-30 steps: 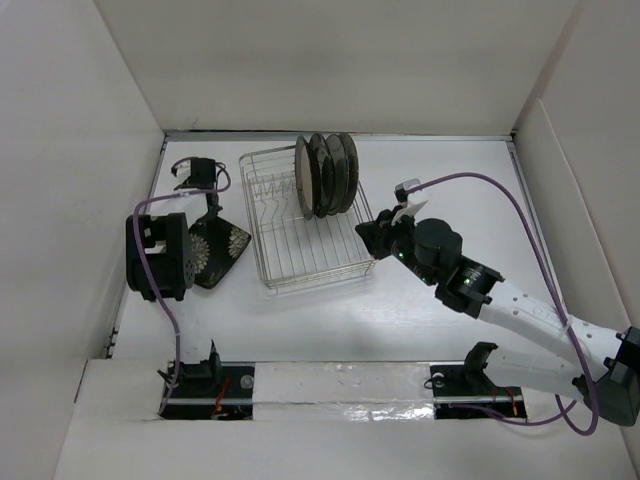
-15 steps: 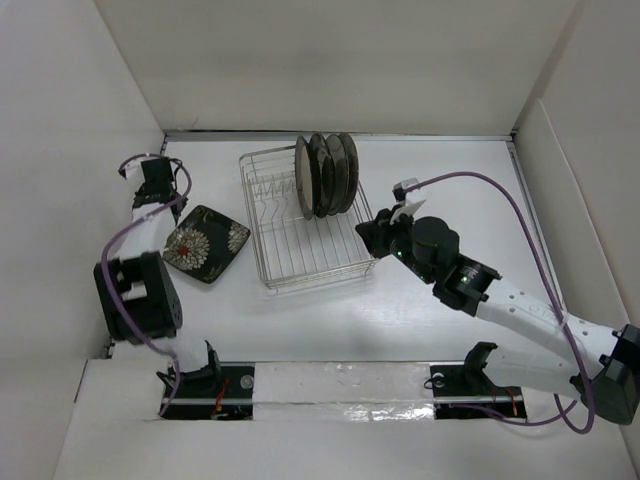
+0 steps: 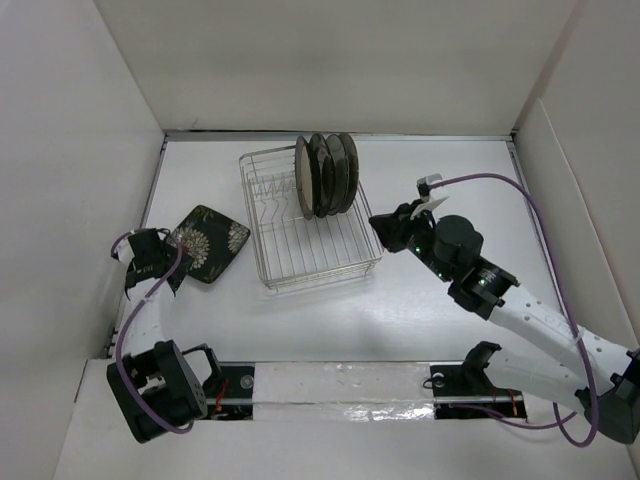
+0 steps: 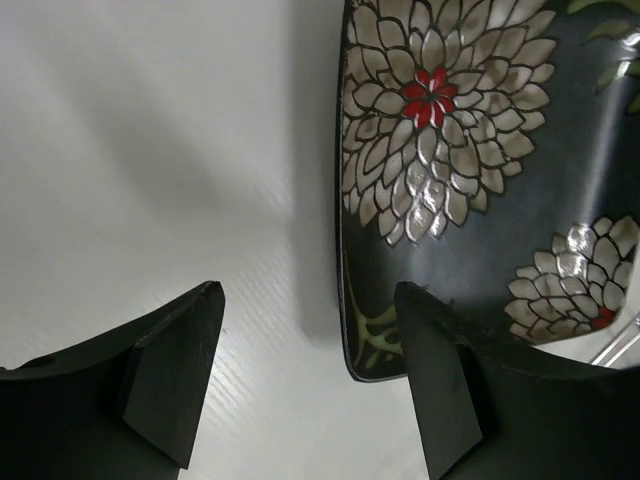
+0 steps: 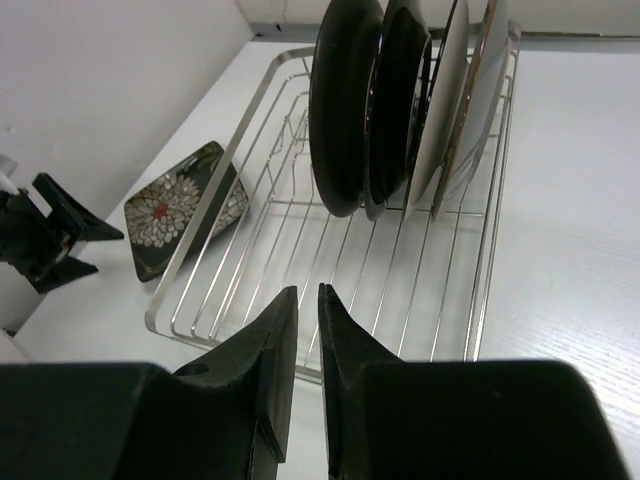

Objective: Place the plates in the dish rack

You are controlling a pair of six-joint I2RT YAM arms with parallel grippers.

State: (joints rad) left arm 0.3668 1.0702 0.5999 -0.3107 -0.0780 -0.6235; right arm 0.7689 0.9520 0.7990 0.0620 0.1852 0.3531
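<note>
One floral plate [image 4: 480, 150] lies just beside the left hand [image 4: 310, 293].

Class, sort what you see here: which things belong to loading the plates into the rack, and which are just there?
Belongs to the job:
rack
four round plates standing in it
square plate, lying on the table
left gripper, open beside the square plate
right gripper, by the rack

Just there:
purple cables
white walls
</note>
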